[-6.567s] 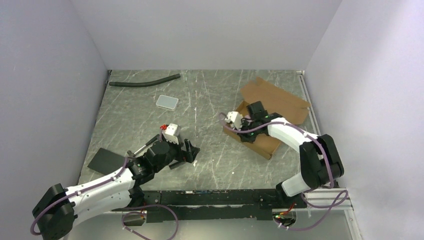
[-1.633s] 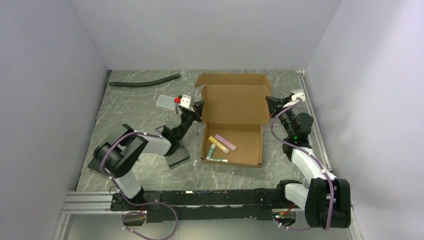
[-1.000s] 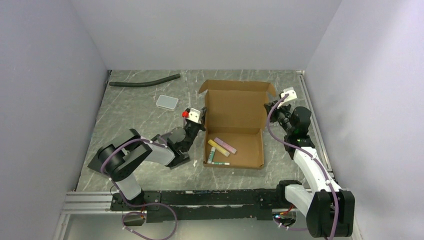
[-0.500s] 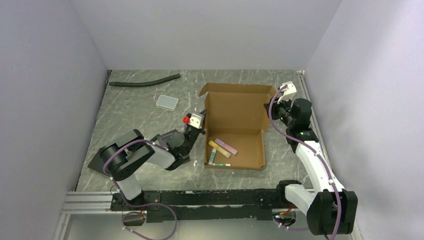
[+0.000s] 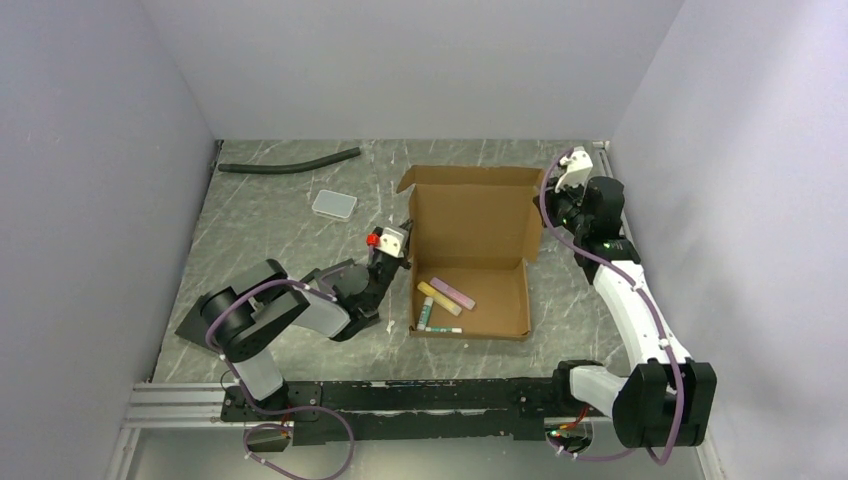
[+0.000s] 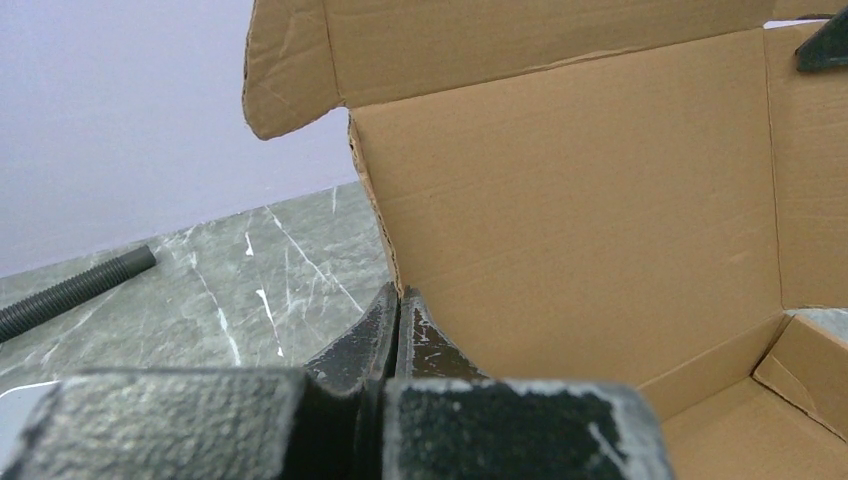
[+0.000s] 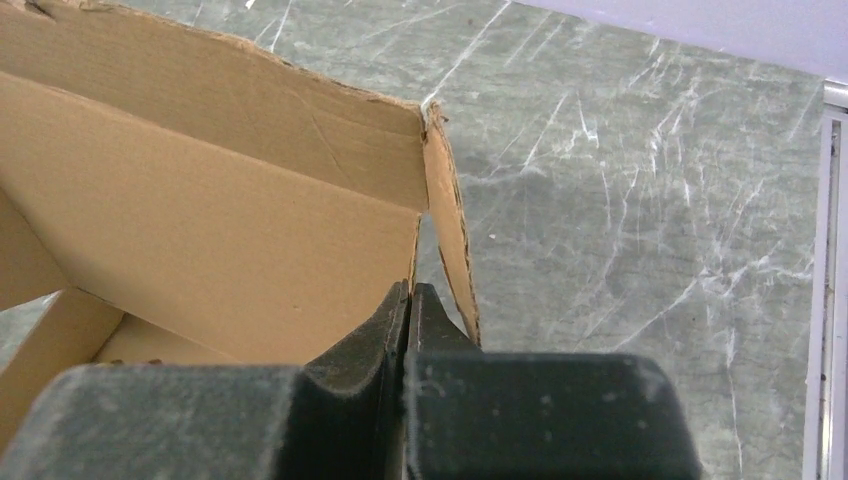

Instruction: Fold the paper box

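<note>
Black and flat, a slab [image 5: 203, 320] lies nearest my bases on the grey marbled table [image 5: 290, 235], beside my left arm. Just beyond it, mid-table, sits the paper box [image 5: 478, 222]. Its shallow tray faces upward, with a few coloured sticks [image 5: 455, 294] lying in the left part, and its lid stands upright along the tray's far side. My left pincer [image 5: 405, 258] is clenched, its fingers [image 6: 385, 335] pressed flat together, and the tips touch the lid's left edge about halfway up. My right pincer [image 5: 548, 212] is clenched as well, its tips against the right edge of the lid, higher up by the small side flap. I cannot tell whether either pair nips any card. Farther off to the left, well apart from the box, rests a small pale translucent dish [image 5: 333, 204]. Past that, a dark hose [image 5: 290, 162] lies near the back wall.
</note>
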`<state>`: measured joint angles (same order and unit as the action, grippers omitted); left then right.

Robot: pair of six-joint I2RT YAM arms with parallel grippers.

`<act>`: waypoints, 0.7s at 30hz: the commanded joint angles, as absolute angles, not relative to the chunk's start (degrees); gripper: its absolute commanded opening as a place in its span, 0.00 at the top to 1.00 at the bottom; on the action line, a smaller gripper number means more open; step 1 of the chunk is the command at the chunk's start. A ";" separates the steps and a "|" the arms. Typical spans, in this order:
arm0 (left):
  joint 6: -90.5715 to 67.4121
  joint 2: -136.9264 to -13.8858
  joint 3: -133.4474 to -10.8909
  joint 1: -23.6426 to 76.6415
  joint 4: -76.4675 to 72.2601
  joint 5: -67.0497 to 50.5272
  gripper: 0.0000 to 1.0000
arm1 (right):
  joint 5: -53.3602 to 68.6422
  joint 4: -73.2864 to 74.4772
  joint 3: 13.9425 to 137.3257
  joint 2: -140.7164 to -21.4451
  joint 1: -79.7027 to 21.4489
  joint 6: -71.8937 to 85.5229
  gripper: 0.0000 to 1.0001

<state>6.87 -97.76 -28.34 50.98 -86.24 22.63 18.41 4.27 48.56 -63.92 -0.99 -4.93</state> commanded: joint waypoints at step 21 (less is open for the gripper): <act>-20.78 -63.86 -31.73 32.74 -34.88 -7.58 0.16 | 21.88 -22.24 37.51 -56.51 -0.35 -4.09 1.00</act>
<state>-18.06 -66.78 -29.30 34.39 -41.34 3.66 20.69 -14.33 37.19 -58.00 -0.67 -4.64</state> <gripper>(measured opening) 0.799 0.018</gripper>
